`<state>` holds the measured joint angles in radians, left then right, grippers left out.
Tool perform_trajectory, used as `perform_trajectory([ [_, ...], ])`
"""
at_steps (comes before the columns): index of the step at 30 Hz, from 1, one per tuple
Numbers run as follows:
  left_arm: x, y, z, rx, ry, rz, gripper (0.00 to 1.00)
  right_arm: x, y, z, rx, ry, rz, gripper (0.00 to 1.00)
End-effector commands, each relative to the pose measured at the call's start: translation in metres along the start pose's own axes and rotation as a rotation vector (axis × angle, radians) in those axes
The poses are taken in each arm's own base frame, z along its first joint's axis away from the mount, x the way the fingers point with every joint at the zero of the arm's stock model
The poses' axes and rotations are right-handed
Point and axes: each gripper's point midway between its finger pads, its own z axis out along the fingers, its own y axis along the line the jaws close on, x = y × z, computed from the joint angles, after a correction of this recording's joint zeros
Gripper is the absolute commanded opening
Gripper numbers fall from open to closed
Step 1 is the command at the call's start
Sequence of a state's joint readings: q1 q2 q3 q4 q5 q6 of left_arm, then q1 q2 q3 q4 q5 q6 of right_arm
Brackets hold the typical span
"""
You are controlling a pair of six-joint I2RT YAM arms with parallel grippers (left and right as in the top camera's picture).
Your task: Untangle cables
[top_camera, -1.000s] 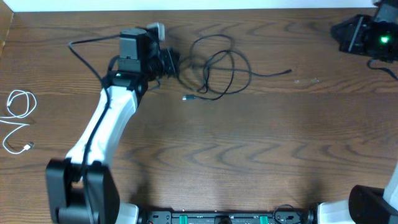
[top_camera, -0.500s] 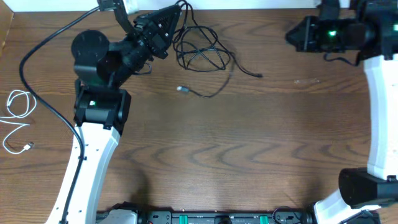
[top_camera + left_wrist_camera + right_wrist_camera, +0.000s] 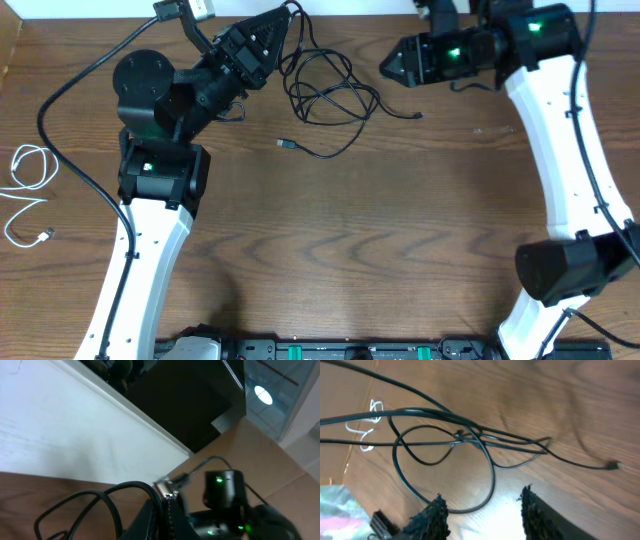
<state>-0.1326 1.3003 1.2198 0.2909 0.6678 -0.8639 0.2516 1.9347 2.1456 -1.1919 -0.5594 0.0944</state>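
Clamped shut, the left gripper (image 3: 285, 18) sat at the far edge of the surface (image 3: 400, 250), its tip raised and pinching a strand of the black cables (image 3: 330, 92). In the left wrist view the same gripper (image 3: 165, 504) showed 2 dark fingers pressed together, with a black loop running in from the left and the right arm's wrist camera showing behind the fingertips. From that grip the black cables dropped onto the wood and spread into several overlapping loops between the 2 arms. 1 free plug end (image 3: 284, 145) lay on the surface below the tangle; a 2nd tail (image 3: 418, 117) trailed out to the side of the loops nearer the right arm.

Right gripper (image 3: 390, 65) hovered just beside the tangle, pointing toward it. Its wrist view showed the gripper (image 3: 482, 510) released, its 2 dark fingers (image 3: 434, 516) standing apart with part of a black loop showing between them and no strand touching either one. Ahead of those fingers the black cables (image 3: 470, 435) crossed in a knot-like bunch, and 1 thin tail ended in a plug (image 3: 612, 465) off to the side.

White cable (image 3: 30, 190) lay in loose loops at the surface's edge on the left arm's side, well apart from the black tangle and from both grippers; it also appeared, small, in the right wrist view (image 3: 367, 430).
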Motion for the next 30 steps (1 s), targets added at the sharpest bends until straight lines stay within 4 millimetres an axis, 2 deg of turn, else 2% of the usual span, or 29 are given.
perform_trajectory([
  [1, -0.004, -0.009, -0.003, 0.022, -0.004, -0.065, 0.08, 0.0, 0.012, 0.02, -0.064, 0.022, -0.039, 0.5],
  [8, -0.001, -0.012, -0.003, 0.035, 0.017, -0.145, 0.08, 0.002, 0.011, 0.059, -0.086, 0.059, -0.074, 0.53],
  [17, 0.005, -0.016, -0.004, 0.055, 0.059, -0.29, 0.08, -0.003, 0.017, 0.088, -0.069, 0.043, -0.182, 0.57],
  [20, 0.009, -0.019, -0.004, 0.065, 0.082, -0.333, 0.08, -0.005, 0.012, 0.1, -0.028, 0.036, -0.199, 0.56],
  [23, 0.01, -0.02, -0.004, 0.07, 0.093, -0.336, 0.08, -0.009, 0.002, 0.108, 0.035, 0.022, -0.193, 0.5],
  [27, 0.015, -0.024, -0.005, 0.087, 0.123, -0.334, 0.08, -0.023, -0.023, 0.106, 0.193, -0.032, -0.142, 0.43],
  [30, 0.016, -0.025, -0.005, 0.091, 0.134, -0.346, 0.07, -0.031, -0.031, 0.103, 0.235, -0.069, -0.12, 0.38],
])
